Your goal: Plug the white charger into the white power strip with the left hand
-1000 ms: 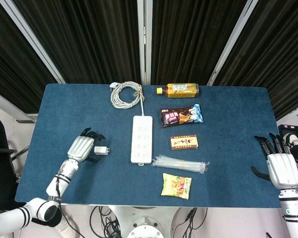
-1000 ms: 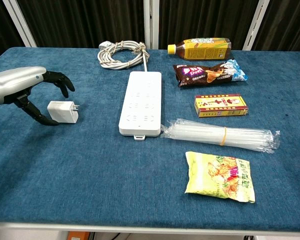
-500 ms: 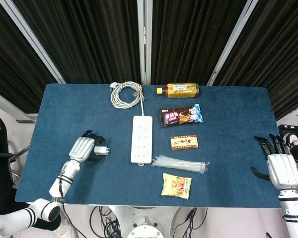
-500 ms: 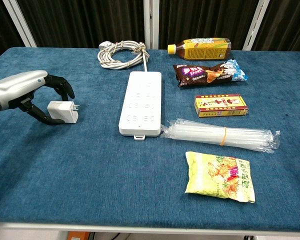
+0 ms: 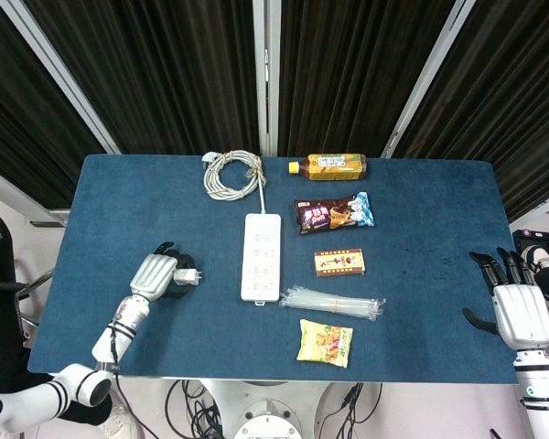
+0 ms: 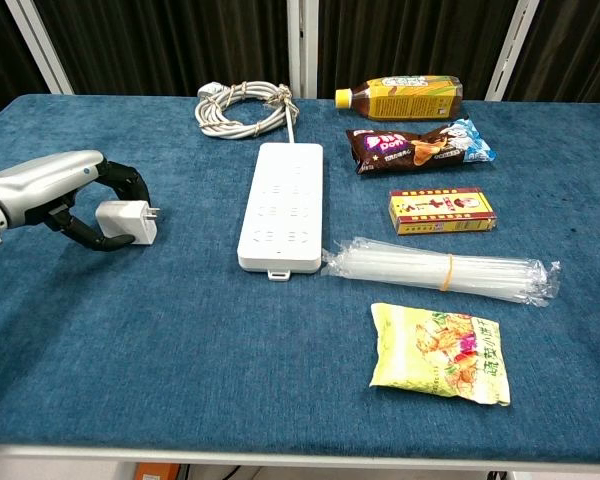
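Note:
The white charger (image 5: 187, 275) (image 6: 122, 221) lies on the blue table left of the white power strip (image 5: 261, 257) (image 6: 282, 205), prongs pointing toward the strip. My left hand (image 5: 156, 276) (image 6: 55, 190) wraps around the charger, fingers curled around its far side and thumb under its near side. A gap of bare cloth separates charger and strip. My right hand (image 5: 517, 311) stays at the table's right edge with fingers spread, holding nothing; the chest view does not show it.
Behind the strip lies its coiled cable (image 5: 233, 172) (image 6: 242, 105). To the strip's right are a tea bottle (image 6: 405, 97), a snack packet (image 6: 420, 145), a small box (image 6: 442, 210), a bundle of straws (image 6: 440, 267) and a yellow snack bag (image 6: 438, 352).
My left hand has slid forward and its fingers have curled in around the charger, which sat between the open fingers and thumb a second ago. The right hand has not moved.

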`<action>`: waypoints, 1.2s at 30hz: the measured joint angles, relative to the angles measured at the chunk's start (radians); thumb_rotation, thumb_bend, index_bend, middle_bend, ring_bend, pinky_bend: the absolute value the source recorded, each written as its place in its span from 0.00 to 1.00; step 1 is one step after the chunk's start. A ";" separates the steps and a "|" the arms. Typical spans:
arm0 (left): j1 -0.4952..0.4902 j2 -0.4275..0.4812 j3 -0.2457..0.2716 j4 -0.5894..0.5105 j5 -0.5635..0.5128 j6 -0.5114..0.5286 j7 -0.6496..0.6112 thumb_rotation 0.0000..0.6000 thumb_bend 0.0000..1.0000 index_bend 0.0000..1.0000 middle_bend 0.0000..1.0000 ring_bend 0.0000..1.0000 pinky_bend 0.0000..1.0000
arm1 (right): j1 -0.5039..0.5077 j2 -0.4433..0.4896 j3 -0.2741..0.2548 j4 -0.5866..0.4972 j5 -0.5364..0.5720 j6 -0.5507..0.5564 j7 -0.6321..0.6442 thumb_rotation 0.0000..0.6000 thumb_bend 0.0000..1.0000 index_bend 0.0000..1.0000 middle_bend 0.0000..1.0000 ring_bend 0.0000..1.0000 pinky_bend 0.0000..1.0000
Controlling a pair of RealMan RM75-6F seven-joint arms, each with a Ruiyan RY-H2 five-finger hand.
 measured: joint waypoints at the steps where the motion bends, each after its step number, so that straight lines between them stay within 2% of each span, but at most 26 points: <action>1: -0.002 0.004 0.002 0.000 0.003 -0.002 0.000 1.00 0.32 0.46 0.53 0.35 0.18 | 0.000 0.000 0.000 0.000 0.000 0.000 0.000 1.00 0.09 0.12 0.15 0.03 0.01; 5: -0.017 0.031 0.007 -0.008 0.013 -0.022 0.009 1.00 0.33 0.49 0.56 0.38 0.18 | -0.002 0.000 -0.001 0.000 -0.001 0.003 0.001 1.00 0.09 0.12 0.15 0.03 0.01; 11: -0.058 0.126 0.005 -0.066 0.016 -0.082 0.078 1.00 0.34 0.49 0.58 0.40 0.18 | -0.008 0.001 -0.001 0.003 -0.003 0.013 0.006 1.00 0.09 0.12 0.15 0.03 0.01; 20: -0.143 0.287 -0.008 -0.196 -0.036 -0.215 0.332 1.00 0.34 0.49 0.58 0.40 0.17 | -0.009 -0.005 -0.004 0.005 -0.004 0.011 0.005 1.00 0.09 0.12 0.15 0.03 0.01; 28: -0.234 0.335 -0.002 -0.266 -0.204 -0.338 0.633 1.00 0.34 0.47 0.56 0.39 0.16 | -0.012 -0.009 -0.005 0.006 0.003 0.010 0.005 1.00 0.09 0.12 0.15 0.03 0.01; 36: -0.300 0.316 0.020 -0.280 -0.357 -0.354 0.778 1.00 0.34 0.41 0.51 0.36 0.15 | -0.015 -0.009 -0.004 0.012 0.008 0.012 0.011 1.00 0.09 0.12 0.15 0.03 0.01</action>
